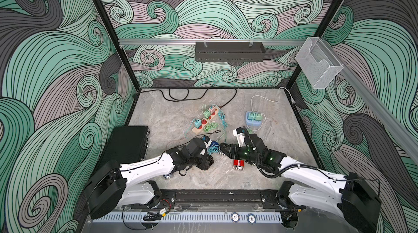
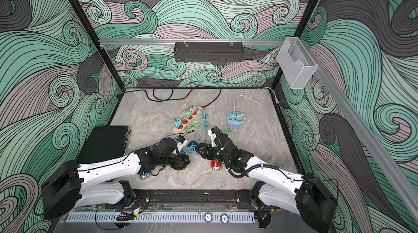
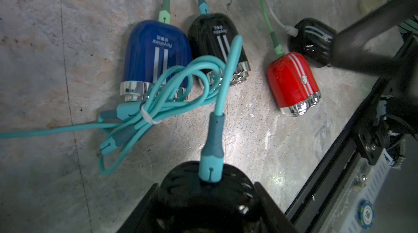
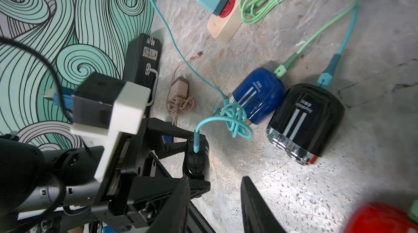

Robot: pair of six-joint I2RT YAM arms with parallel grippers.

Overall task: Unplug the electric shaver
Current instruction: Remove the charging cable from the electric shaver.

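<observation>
Over the grey marbled tabletop (image 1: 203,179), the left gripper (image 3: 204,198) pinches the glossy black electric shaver (image 4: 196,163) by its sides at the bottom centre of the left wrist view, I'd guess to brace it, so the right gripper (image 4: 214,184), jaws spread and empty nearby, can pull the teal cable plug (image 3: 211,168).

This is a robot lab test booth: past the left gripper (image 1: 209,161) and right gripper (image 1: 222,150), swirl-printed panels (image 1: 226,5) in a black frame (image 1: 109,28) wall in the stone-look surface (image 1: 203,179), and behind them two white arms (image 1: 147,166) sit on a black rail (image 1: 214,195).
</observation>
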